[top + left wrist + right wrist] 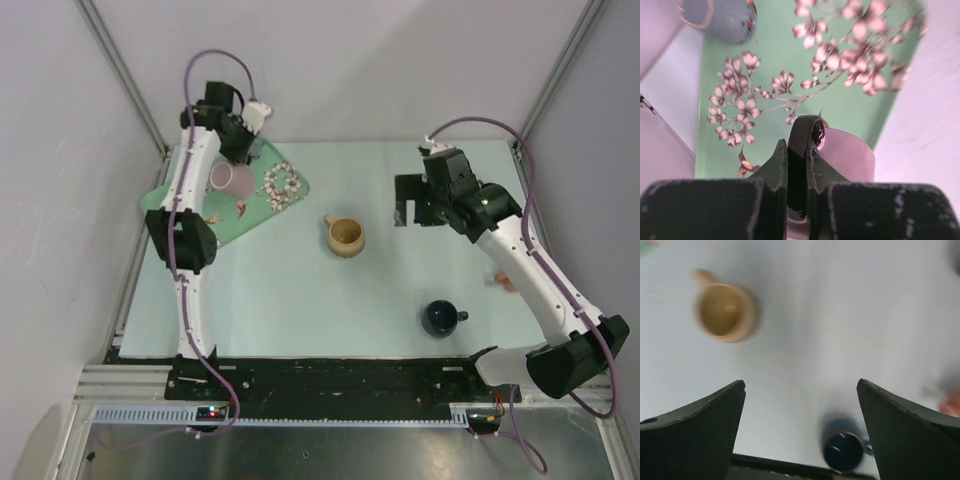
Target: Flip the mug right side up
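A pink mug (232,180) with a dark handle (804,131) is over the green floral tray (205,232) at the back left, apparently tilted on its side. My left gripper (240,150) is shut on that handle; in the left wrist view the gripper (799,146) pinches the dark loop, with the pink mug body (850,156) to its right. My right gripper (410,208) is open and empty above the table's right half, and it frames bare table in the right wrist view (801,390).
A floral cup (281,184) stands on the tray, also seen in the left wrist view (725,20). A tan mug (346,237) stands upright mid-table. A dark blue mug (441,318) is at the front right. A small pink object (503,281) lies by the right arm.
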Robot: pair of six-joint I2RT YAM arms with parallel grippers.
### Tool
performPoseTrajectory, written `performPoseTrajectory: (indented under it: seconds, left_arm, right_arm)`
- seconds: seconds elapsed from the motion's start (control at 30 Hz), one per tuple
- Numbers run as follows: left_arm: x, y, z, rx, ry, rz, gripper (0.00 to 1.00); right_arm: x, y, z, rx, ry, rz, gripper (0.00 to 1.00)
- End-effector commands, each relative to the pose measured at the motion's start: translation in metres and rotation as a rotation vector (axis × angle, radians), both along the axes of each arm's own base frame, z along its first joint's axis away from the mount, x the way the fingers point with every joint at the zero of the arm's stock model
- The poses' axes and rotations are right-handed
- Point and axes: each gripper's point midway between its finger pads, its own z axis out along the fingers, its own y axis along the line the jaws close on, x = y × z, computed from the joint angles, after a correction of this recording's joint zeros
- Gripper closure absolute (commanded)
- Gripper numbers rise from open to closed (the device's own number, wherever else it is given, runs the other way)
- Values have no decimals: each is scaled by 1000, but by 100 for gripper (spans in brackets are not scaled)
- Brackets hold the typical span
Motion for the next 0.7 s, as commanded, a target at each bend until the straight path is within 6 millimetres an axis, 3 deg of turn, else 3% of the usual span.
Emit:
performPoseTrajectory:
  seconds: [0.0,0.07,0.2,0.4,0.53,0.67]
  left_arm:
    - [-29,-41,139,-331,-236,-35,100]
    - [-48,-60,164,-443,-241,-89,100]
    - [-93,-97,220,-666,-243,-211,100]
    - [-163,-136,299,-908,-242,-373,100]
    - [-199,-152,330,-998,-225,-455,100]
    - [-226,-162,347,-1059,-189,-518,100]
  right_arm:
    - [13,92,75,317,-205,293,1]
    - [14,115,92,400,-247,376,1]
    - [16,140,121,514,-324,474,1]
    - [10,178,156,695,-444,632,1]
    - [8,200,176,795,-512,727,1]
    - [4,214,193,881,-540,802,1]
